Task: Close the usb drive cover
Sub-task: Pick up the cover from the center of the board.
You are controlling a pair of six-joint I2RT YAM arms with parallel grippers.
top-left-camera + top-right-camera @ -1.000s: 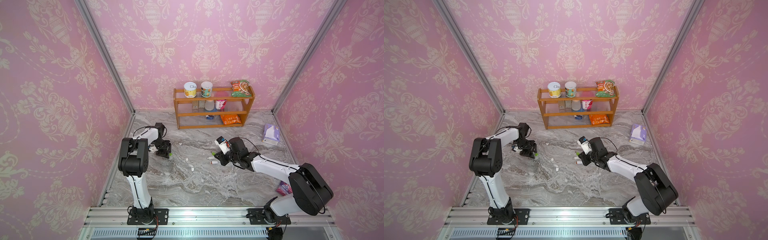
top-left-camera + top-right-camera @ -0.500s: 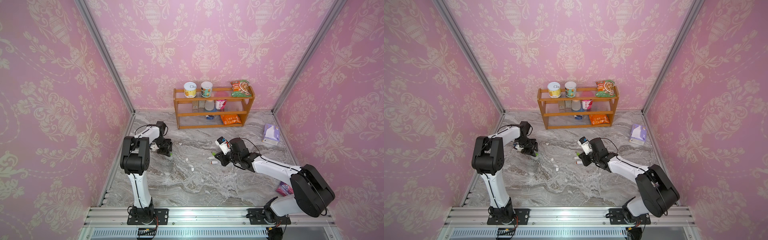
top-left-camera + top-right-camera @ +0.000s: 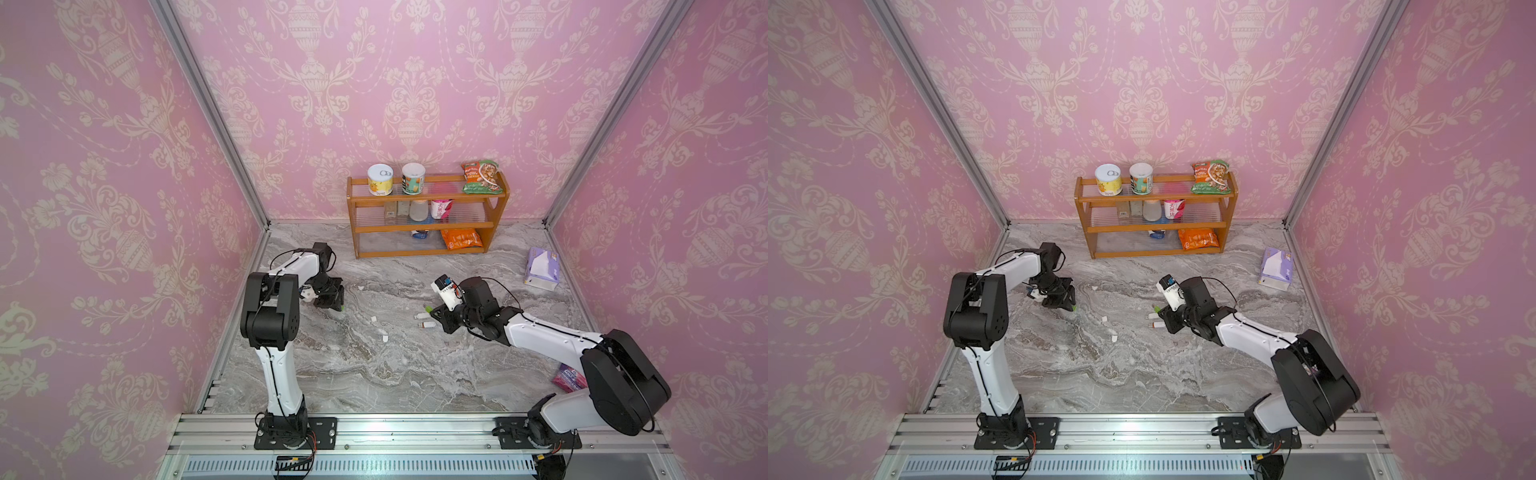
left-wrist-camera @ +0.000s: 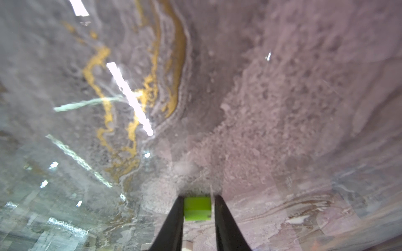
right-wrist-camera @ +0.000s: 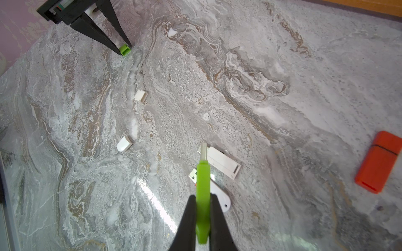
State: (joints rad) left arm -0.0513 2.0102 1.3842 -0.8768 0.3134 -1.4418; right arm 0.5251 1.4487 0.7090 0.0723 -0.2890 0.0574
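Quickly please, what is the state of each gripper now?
Left gripper: closed on the green cap.
Right gripper: closed on the green USB drive.

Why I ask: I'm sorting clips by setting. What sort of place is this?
Probably a staged robot test booth, not a home: pink wallpapered panels in aluminium framing, two arms bolted to a rail, a snack shelf.

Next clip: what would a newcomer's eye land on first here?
First, the bright green USB drive, metal plug bare, clamped in the shut right gripper over two white drives on the marble table. Across the table, a green cap of the same colour sits between the fingers of the left gripper. Behind, a wooden shelf of snacks stands against the pink back wall.
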